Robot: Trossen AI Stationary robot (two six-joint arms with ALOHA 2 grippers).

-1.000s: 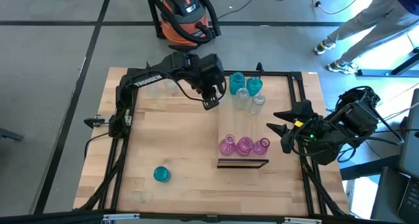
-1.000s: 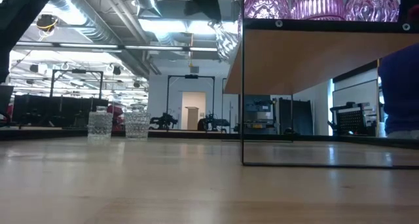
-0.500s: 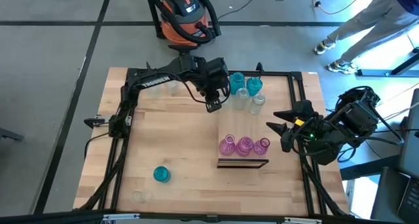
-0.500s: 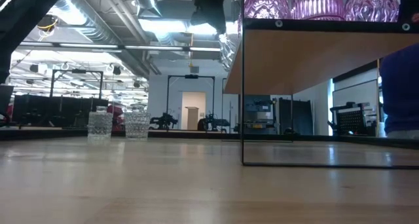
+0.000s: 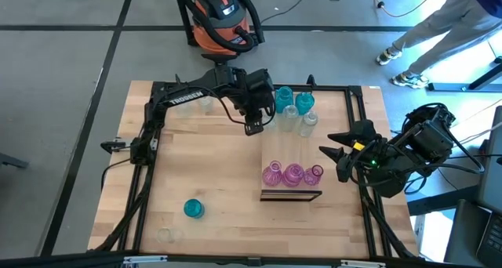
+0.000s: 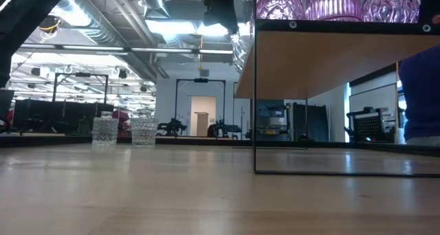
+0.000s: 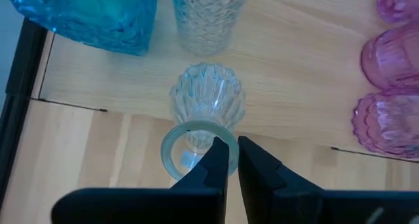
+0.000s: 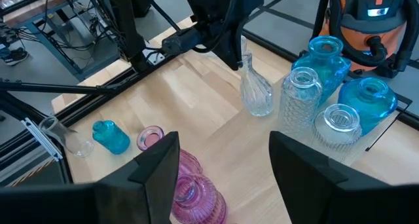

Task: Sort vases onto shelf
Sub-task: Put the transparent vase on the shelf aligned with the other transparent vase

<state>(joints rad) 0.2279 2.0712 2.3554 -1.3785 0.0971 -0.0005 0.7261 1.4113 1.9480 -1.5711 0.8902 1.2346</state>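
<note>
**Setting the clear vase down on the shelf**

I have the left gripper pinched narrow on the rim of a clear vase, one finger inside the mouth and one outside. In the right wrist view the vase hangs upright over the shelf, at its long edge on the left-arm side, toward the far end. I cannot tell from any view whether its base is touching the board yet.

Everything here I place against the shelf. At its far end stand two teal vases and two clear ones, close together. At its near, dark-edged end stand three pink vases. The held vase belongs with the clear ones, so I judge the spot just beside them as the target.

To do this well, I keep the vase vertical and lower slowly, since a rim pinch lets glass swing or slip. I want the base fully inboard of the shelf edge before I let go, not half over it. I then open only a little and lift straight up, so the inner finger clears the neck without tipping it into its neighbours.

The right gripper waits off the shelf's other long side, fingers spread wide and holding nothing. A teal vase lies on the table, well apart from the shelf.
</note>
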